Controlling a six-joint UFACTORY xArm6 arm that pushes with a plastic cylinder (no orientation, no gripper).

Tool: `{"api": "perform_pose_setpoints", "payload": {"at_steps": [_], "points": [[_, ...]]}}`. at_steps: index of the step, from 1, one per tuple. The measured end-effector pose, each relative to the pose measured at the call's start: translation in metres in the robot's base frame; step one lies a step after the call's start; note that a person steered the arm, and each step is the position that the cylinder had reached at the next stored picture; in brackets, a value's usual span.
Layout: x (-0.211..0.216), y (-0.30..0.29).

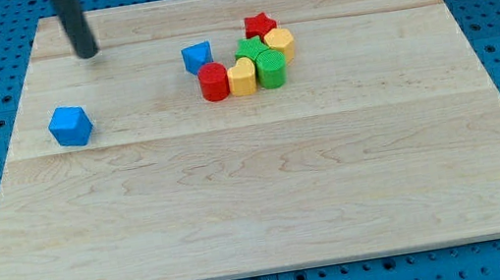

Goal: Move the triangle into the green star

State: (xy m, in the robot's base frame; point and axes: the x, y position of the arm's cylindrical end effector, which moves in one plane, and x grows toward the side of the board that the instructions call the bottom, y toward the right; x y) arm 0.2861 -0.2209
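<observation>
My tip (89, 54) sits on the board (259, 198) near the view's top-left, well apart from the blue triangle (198, 57), off to its left. No gripper on this rig, just the bare rod. Triangle is just left of the cluster, near but not touching the green star (252, 50). Red cylinder (214, 82) is just below the triangle.

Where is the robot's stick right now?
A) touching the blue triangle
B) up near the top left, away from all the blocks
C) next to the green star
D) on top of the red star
B: my tip sits near the view's top left, apart from the blue triangle and the blue cube.
</observation>
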Motion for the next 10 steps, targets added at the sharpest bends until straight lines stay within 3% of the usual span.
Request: {"api": "perform_pose_setpoints", "payload": {"at_steps": [5, 8, 10], "points": [[0.034, 0.125], [0.034, 0.16], [0.043, -0.024]]}}
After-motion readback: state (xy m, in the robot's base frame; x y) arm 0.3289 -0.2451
